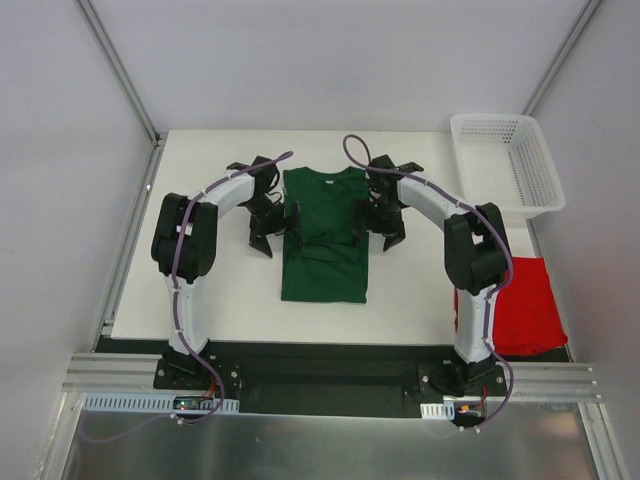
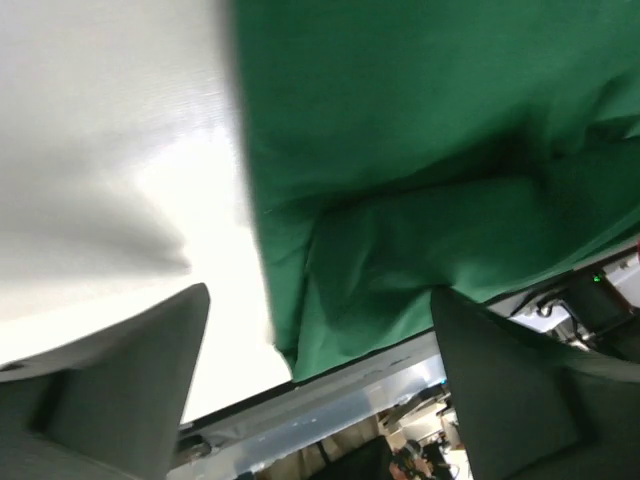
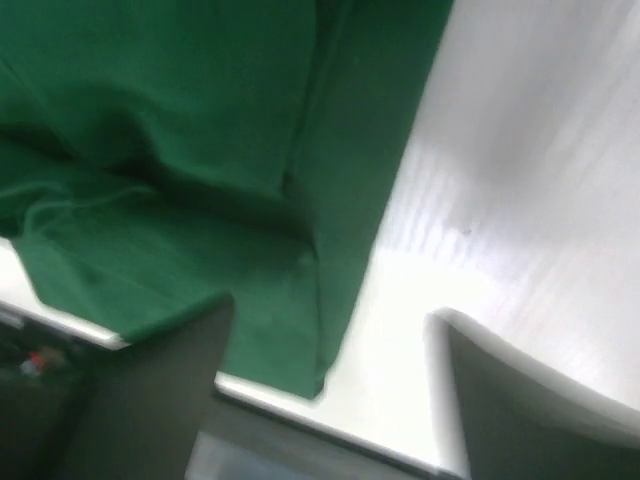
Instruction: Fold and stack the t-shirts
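On the white table a green t-shirt lies between left arm and right arm, each with jaws apart.

A white plastic basket with lattice walls sits at the far right corner of the white worktop. Pale walls enclose the worktop on three sides. A silver metal rail runs along its near edge.

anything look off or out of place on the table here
Mostly tidy. The red t-shirt sits at the near right corner of the table, and its hem seems to lap past the near edge. The green t-shirt lies rumpled but centred.
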